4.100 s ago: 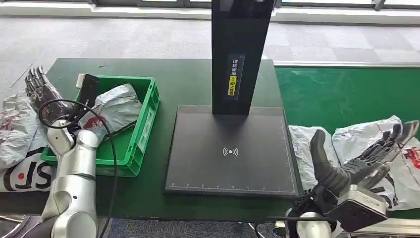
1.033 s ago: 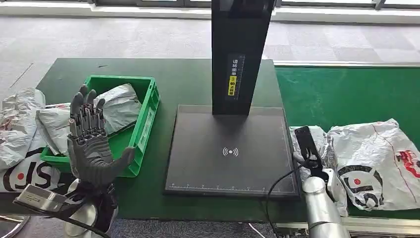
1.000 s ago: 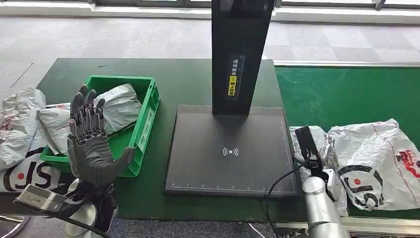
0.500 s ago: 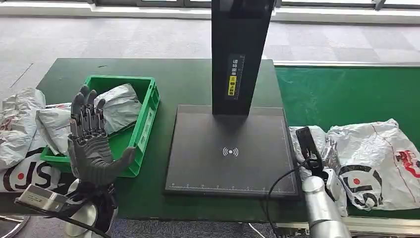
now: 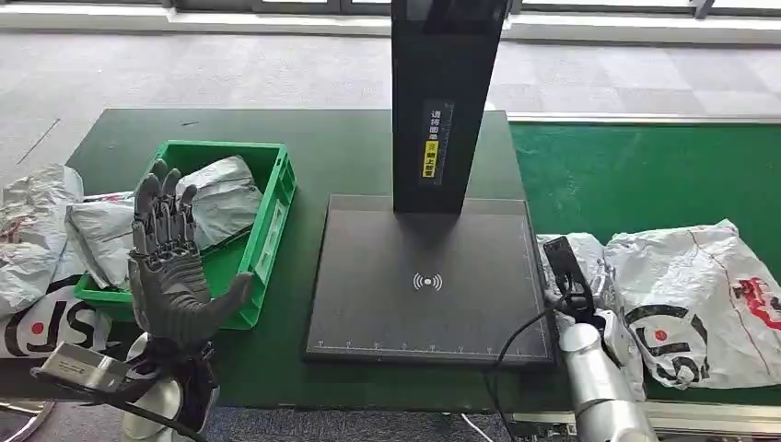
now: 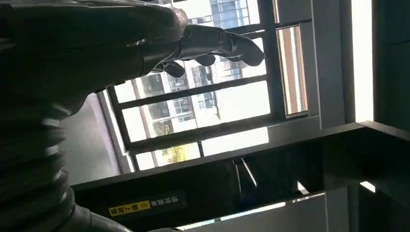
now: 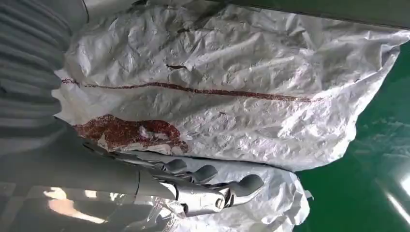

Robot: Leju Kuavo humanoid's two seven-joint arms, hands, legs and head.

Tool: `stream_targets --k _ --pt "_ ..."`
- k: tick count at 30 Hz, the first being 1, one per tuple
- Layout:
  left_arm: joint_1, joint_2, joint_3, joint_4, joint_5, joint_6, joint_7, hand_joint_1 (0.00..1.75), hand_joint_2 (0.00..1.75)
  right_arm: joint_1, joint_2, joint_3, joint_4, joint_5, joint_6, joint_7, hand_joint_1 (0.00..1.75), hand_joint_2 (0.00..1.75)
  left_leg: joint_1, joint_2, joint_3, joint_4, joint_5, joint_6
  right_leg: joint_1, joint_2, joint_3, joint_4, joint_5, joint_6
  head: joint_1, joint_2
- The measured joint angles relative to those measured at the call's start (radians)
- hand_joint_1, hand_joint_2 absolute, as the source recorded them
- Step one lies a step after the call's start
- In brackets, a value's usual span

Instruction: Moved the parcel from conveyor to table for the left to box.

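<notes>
1. Head view: the left hand [image 5: 170, 267] is raised upright in front of the green plastic crate [image 5: 262, 241], palm facing away from the camera, fingers straight and spread with the thumb out to the side, holding nothing. The right hand [image 5: 573, 281] reaches forward at the near edge of the green conveyor belt [image 5: 635, 175]; its dark fingers lie on the smaller crumpled white plastic parcel [image 5: 594, 276], which sits just beside the black scanner pad [image 5: 428, 276] (whether the fingers actually grip it cannot be told here). A larger white crumpled mailer bag with red and black print [image 5: 705, 295] lies on the belt just right of the hand.

2. Left wrist view: the left hand's fingers [image 6: 227, 46] extend almost straight against bright windows, with nothing between them.

3. Right wrist view: the right hand's fingers [image 7: 217, 186] are lightly curled over the wrinkled white film of the smaller parcel [image 7: 270, 203], touching it; a firm hold cannot be confirmed. The larger bag [image 7: 217, 82] lies alongside on the green belt [image 7: 367, 164].
</notes>
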Motion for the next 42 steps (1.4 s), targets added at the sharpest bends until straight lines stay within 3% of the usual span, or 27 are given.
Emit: stream_targets --k 5,6,7,42 --pt "0.0 0.005 0.0 0.009 0.002 0.003 0.0 0.0 1.75 -0.017 -0.01 0.0 0.033 0.009 0.024 0.025 0.02 1.75 0.0 0.001 0.003 0.0 0.0 0.0 0.0 0.001 0.003 0.0 0.0 0.0 0.0 0.0" --pt "0.0 0.005 0.0 0.01 0.002 0.005 0.0 0.0 1.75 -0.02 -0.011 0.0 0.037 0.01 0.027 0.028 0.49 1.75 0.0 0.001 0.004 0.0 0.0 0.0 0.0 0.001 0.004 0.0 0.0 0.0 0.0 0.0" --pt "0.0 0.006 0.0 0.012 0.002 0.006 0.0 0.0 1.75 -0.023 -0.013 0.0 0.043 0.012 0.032 0.035 1.71 1.75 0.0 0.001 0.005 0.0 0.0 0.0 0.0 0.001 0.005 0.0 0.0 0.0 0.0 0.0" --pt "0.008 0.015 0.0 0.024 0.002 0.023 0.0 0.0 1.75 -0.029 -0.027 0.0 0.119 0.015 0.076 0.041 1.75 1.75 0.0 -0.001 0.007 0.0 -0.001 0.001 0.0 -0.001 0.008 -0.001 -0.001 0.001 0.0 0.0"
